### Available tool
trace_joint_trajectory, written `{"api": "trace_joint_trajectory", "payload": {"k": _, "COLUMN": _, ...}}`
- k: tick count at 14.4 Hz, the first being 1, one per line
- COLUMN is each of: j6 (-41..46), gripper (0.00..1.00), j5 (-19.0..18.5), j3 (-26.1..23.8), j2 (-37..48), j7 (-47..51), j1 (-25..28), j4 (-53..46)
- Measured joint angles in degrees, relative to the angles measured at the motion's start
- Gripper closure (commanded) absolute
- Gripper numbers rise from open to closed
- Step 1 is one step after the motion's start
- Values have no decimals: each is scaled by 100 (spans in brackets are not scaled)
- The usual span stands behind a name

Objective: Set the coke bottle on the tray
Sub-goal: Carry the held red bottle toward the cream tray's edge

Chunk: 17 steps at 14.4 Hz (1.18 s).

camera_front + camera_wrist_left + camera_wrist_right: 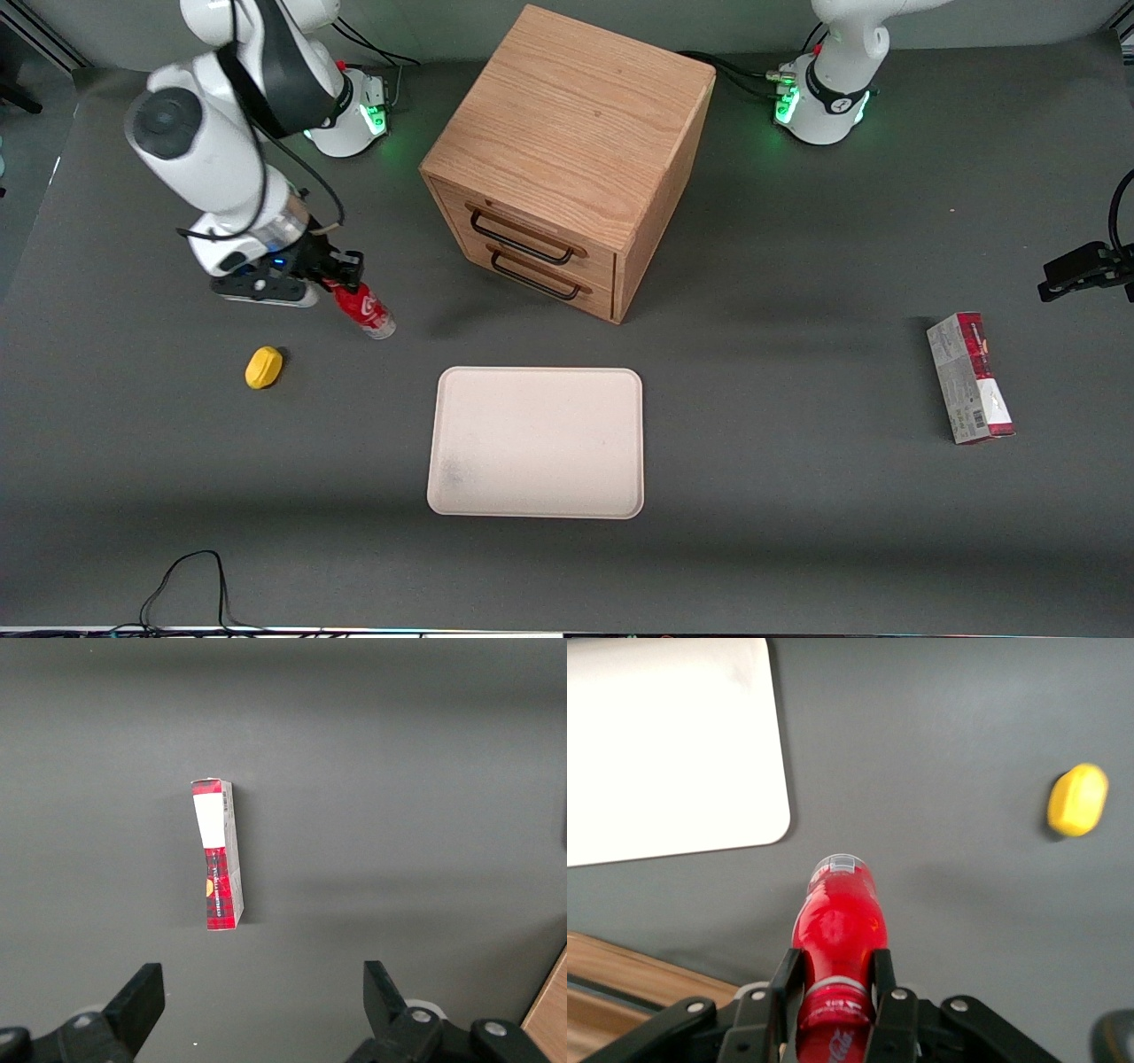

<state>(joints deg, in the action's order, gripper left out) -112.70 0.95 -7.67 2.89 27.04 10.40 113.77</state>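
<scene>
While gripped near its neck, the coke bottle (364, 310) hangs tilted, clear base lowest, well above the tabletop (797, 496) at the working arm's end, w/ the gripper (341, 273) closed on it; in the wrist view the fingers (786, 979) press both sides of the bottle (838, 930) just below the cap, narrow gap filled by the bottle. Nearer the front camera than the bottle & close to it lies a small yellow object (263, 367), also seen from the wrist (1077, 800). Next along, the tray (537, 441) lies flat on the tabletop, nothing on it, well apart from the bottle & nearer the camera; one rounded corner shows in the wrist view (673, 753). A wooden drawer cabinet (567, 159) w/ two dark handles stands farther from the camera than the tray. Toward the parked arm's end a red-and-grey carton (969, 377) lies flat, also in the parked wrist view (219, 854).
</scene>
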Motion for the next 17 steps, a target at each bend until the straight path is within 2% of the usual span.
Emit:
{"api": "trace_joint_trajectory", "payload": {"k": 4, "j6": 1319, "gripper": 100, "j5": -183, "j3": 2, "j2": -990, "j7": -17, "j1": -99, "j4": -2214}}
{"api": "trace_joint_trajectory", "payload": {"k": 9, "j6": 1976, "gripper": 100, "j5": -376, "j3": -152, "j2": -3193, "j7": -121, "j1": -98, "j4": -5131}}
{"api": "trace_joint_trajectory", "payload": {"k": 12, "j6": 1758, "gripper": 100, "j5": -517, "j3": -305, "j2": -4077, "j7": -170, "j1": -69, "j4": -5852}}
{"api": "trace_joint_trajectory", "payload": {"k": 17, "j6": 870, "gripper": 100, "j5": -778, "j3": -482, "j2": -4650, "j7": -181, "j1": 49, "j4": -6012}}
